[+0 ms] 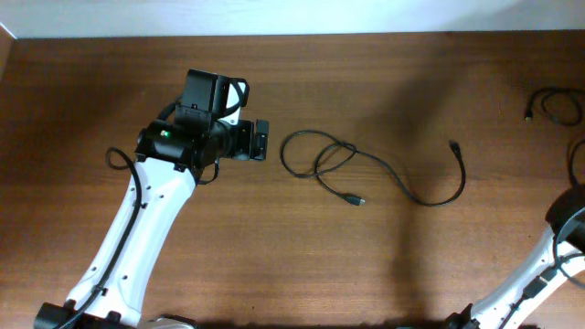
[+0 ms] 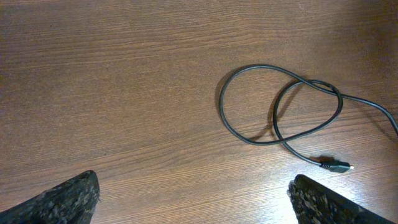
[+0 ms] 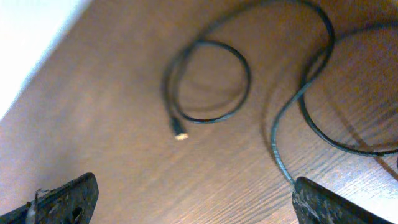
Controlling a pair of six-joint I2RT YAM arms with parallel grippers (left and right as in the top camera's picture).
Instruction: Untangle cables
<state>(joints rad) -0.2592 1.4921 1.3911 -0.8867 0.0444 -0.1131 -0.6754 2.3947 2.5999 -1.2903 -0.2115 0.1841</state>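
A thin black cable [image 1: 366, 164] lies spread on the wooden table at centre, with a loose loop [image 1: 315, 155] at its left end, one plug [image 1: 355, 198] below the loop and another plug [image 1: 454, 144] at the right. It also shows in the left wrist view [image 2: 280, 106]. A second black cable [image 1: 553, 103] is coiled at the far right edge; it also shows in the right wrist view [image 3: 205, 84]. My left gripper [image 1: 260, 142] is open and empty, just left of the loop. My right gripper [image 3: 196, 199] is open and empty over the second cable.
The table's back edge [image 1: 292, 35] runs along the top. The right arm [image 1: 548, 265] enters at the bottom right corner. The left arm [image 1: 137, 228] crosses the lower left.
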